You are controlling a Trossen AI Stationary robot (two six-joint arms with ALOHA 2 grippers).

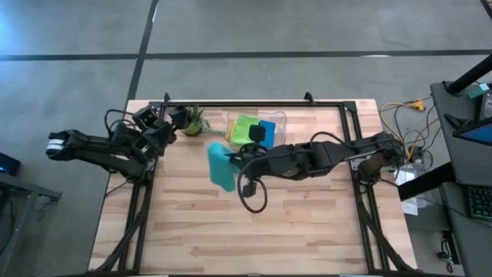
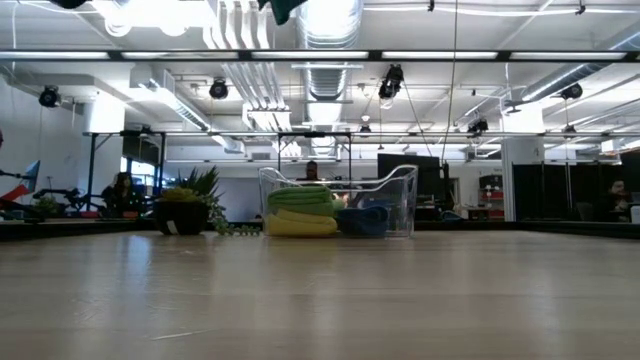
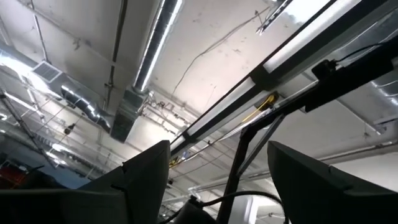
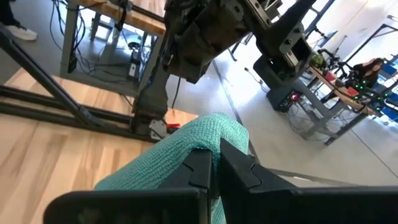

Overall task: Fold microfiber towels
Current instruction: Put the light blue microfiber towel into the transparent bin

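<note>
Two dark robot arms — matte black throughout

Left arm (image 1: 108, 148) carries a white band near its base; right arm (image 1: 323, 156) trails a looping black cable — chunky jointed housings on both.

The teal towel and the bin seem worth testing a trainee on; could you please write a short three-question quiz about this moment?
1. True or false: the right gripper is shut on the teal towel.
2. Which towels lie in the clear plastic bin? A) yellow, lime green and blue B) teal only C) none
3. Fill in: the left gripper, parked at the table's left edge near the potted plant, has its fingers ____.

Key: 1 true, the towel hangs lifted above the table; 2 A, the yellow towel, lime green towel and blue towel; 3 open.
</note>
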